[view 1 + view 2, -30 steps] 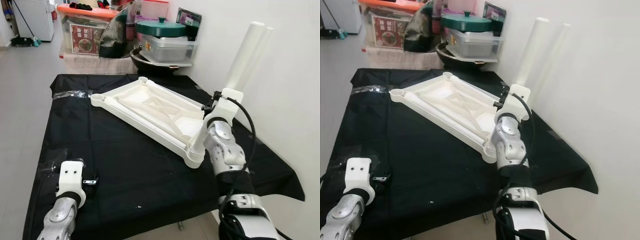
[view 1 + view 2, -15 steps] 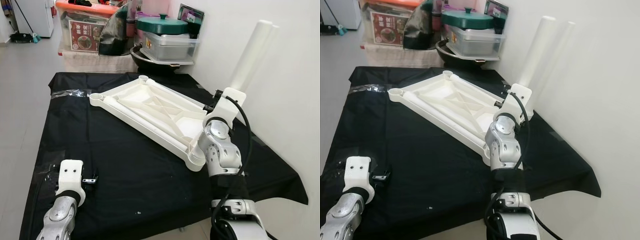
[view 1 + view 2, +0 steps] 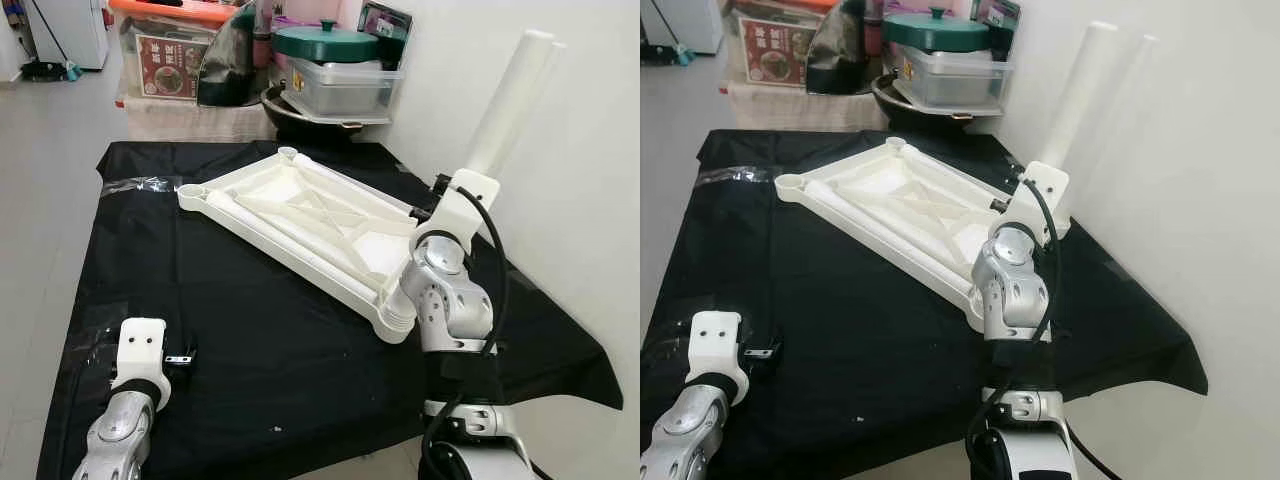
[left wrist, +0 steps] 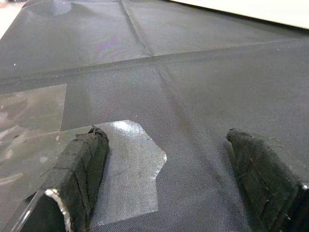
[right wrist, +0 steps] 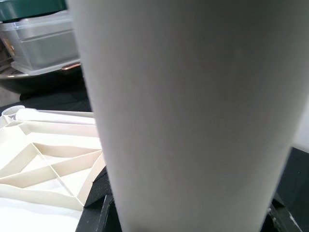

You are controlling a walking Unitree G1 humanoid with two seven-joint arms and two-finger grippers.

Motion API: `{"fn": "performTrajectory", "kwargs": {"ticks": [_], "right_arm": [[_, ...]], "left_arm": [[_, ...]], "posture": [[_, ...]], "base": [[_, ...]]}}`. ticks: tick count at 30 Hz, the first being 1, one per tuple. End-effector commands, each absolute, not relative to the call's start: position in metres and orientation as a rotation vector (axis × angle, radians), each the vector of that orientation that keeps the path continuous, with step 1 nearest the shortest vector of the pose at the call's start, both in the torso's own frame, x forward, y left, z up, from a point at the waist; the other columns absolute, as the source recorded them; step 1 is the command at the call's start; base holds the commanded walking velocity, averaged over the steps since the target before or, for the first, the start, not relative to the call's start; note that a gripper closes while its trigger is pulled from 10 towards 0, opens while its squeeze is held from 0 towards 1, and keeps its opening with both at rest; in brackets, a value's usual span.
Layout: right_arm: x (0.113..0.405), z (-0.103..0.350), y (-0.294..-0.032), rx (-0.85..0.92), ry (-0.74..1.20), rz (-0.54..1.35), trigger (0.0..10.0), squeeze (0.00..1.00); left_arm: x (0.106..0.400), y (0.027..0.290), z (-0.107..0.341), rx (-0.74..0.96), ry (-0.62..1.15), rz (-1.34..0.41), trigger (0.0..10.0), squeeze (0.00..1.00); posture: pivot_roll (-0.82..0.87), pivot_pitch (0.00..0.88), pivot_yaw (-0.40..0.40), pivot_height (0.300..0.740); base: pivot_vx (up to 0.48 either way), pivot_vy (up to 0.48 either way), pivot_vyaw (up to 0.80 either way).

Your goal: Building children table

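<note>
Tabletop (image 3: 300,215) upturned, one; right gripper (image 3: 447,195) jaws clamp one leg (image 3: 505,105); left gripper (image 4: 169,193) jaws apart.

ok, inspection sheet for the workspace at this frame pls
Surface: black cloth over the work surface, clear tape patches at its left edge.
Job's things: white tabletop lying underside up, ribs showing; white table leg held up, tilted, near the wall.
Clutter: green-lidded pot, clear containers and a storage box beyond the cloth.
End effectors: right end effector shut on the table leg; left end effector open, low over the cloth, holding nothing.
Cables: black cable looping along the right arm.
Surroundings: white wall on the right, tiled floor on the left.
</note>
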State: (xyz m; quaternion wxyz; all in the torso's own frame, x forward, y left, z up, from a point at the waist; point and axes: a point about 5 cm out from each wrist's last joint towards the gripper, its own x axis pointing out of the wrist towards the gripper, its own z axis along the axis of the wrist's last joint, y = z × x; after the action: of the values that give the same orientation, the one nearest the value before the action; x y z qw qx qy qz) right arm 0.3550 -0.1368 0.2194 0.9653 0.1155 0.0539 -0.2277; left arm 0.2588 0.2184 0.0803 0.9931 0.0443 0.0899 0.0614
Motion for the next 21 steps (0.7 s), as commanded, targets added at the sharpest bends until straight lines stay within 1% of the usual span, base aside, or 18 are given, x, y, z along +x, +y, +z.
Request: {"fn": "performTrajectory", "kwargs": {"ticks": [1, 9, 10, 11, 12, 13, 21], "right_arm": [[0.348, 0.173, -0.127, 0.365, 0.385, -0.421, 10.0, 0.00], [0.347, 0.175, -0.127, 0.374, 0.372, -0.407, 10.0, 0.00], [0.346, 0.177, -0.127, 0.383, 0.363, -0.404, 10.0, 0.44], [0.346, 0.177, -0.127, 0.383, 0.363, -0.404, 10.0, 0.44], [0.345, 0.179, -0.128, 0.388, 0.355, -0.402, 10.0, 0.76], [0.345, 0.182, -0.128, 0.398, 0.334, -0.397, 10.0, 1.00], [0.345, 0.196, -0.129, 0.408, 0.280, -0.372, 10.0, 1.00]], "left_arm": [[0.253, 0.216, 0.061, 0.081, 0.275, 0.113, 10.0, 0.00], [0.253, 0.216, 0.061, 0.081, 0.276, 0.111, 10.0, 0.00], [0.253, 0.216, 0.061, 0.081, 0.277, 0.111, 10.0, 0.00], [0.253, 0.216, 0.061, 0.081, 0.277, 0.111, 10.0, 0.00], [0.252, 0.216, 0.060, 0.080, 0.278, 0.111, 10.0, 0.00], [0.252, 0.215, 0.060, 0.080, 0.278, 0.111, 10.0, 0.00], [0.253, 0.215, 0.060, 0.078, 0.278, 0.110, 10.0, 0.00]], "posture": [[0.09, 0.000, -0.121, 0.740], [0.09, 0.000, -0.120, 0.740], [0.09, 0.000, -0.120, 0.740], [0.09, 0.000, -0.120, 0.740], [0.09, 0.000, -0.120, 0.740], [0.09, 0.000, -0.119, 0.740], [0.08, 0.000, -0.119, 0.740]], "base": [[0.000, 0.000, 0.00], [0.000, 0.000, 0.00], [0.000, 0.000, 0.00], [0.000, 0.000, 0.00], [0.000, 0.000, 0.00], [0.000, 0.000, 0.00], [0.000, 0.000, 0.00]]}}
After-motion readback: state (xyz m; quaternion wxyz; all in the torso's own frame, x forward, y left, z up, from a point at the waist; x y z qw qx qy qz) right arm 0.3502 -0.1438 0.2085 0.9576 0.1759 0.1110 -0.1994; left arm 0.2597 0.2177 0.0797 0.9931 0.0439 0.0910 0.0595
